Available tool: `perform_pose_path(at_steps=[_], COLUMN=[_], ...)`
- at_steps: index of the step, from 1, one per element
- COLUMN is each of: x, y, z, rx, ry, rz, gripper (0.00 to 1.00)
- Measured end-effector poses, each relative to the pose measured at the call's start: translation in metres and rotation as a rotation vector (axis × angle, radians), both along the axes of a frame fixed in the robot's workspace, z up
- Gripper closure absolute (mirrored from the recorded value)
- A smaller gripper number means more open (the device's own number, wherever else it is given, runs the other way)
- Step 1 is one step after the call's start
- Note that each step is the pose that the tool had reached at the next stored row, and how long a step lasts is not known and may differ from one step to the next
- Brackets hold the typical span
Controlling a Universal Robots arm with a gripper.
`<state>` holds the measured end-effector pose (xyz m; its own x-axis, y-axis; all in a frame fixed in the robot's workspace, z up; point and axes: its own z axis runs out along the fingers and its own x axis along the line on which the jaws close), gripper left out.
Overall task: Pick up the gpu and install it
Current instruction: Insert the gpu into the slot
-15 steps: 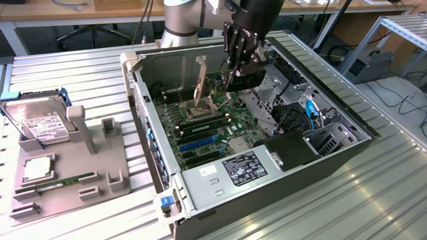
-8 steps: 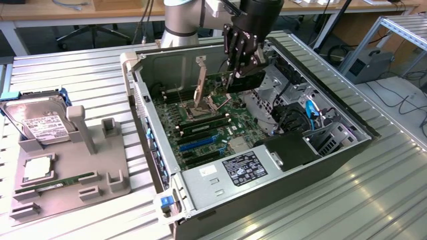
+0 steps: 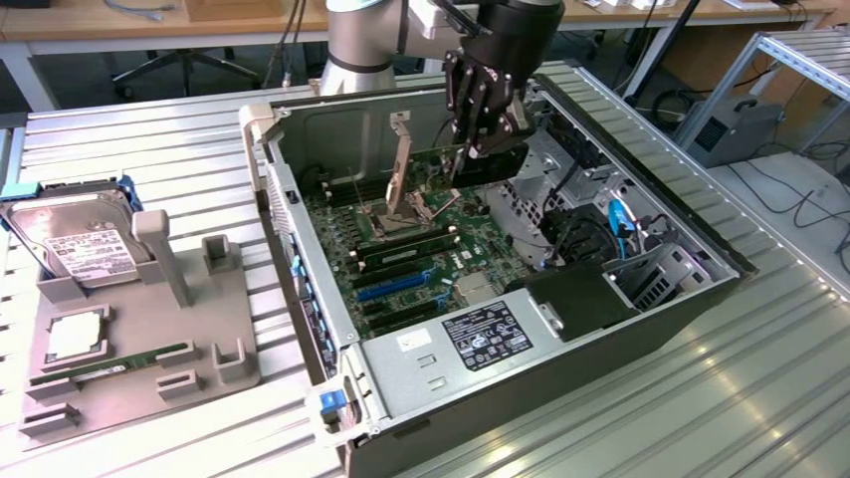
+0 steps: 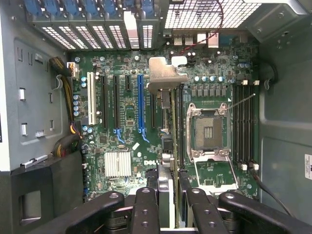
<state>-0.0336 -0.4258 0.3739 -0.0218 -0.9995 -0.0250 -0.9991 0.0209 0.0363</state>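
Note:
The gpu [image 3: 459,167] is a thin dark card with a pale metal bracket [image 3: 400,159] at one end. It hangs on edge inside the open computer case [image 3: 309,289], a little above the green motherboard [image 3: 425,264]. My gripper [image 3: 487,134] reaches down from above and is shut on the card's top edge. In the wrist view the gpu [image 4: 167,105] shows edge-on between my black fingers [image 4: 146,209], with its bracket [image 4: 165,74] toward the case's rear slot covers. It sits over the strip between the long slots [image 4: 141,102] and the processor socket [image 4: 208,130].
The case walls and drive cage [image 3: 624,269] close in around the board. The power supply [image 3: 485,334] sits at the case's near end. At the exterior view's left, a grey fixture [image 3: 199,329] carries a hard drive [image 3: 80,244], a processor [image 3: 74,337] and a green memory stick [image 3: 113,363].

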Motion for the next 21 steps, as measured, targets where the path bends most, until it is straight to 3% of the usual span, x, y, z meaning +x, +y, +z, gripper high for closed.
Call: perform_pose_path(at_steps=[21], x=[-0.0001], y=[-0.0044], z=[-0.006], rx=[0.0001], ry=[0.0], rz=[0.0], gripper=[0.73])
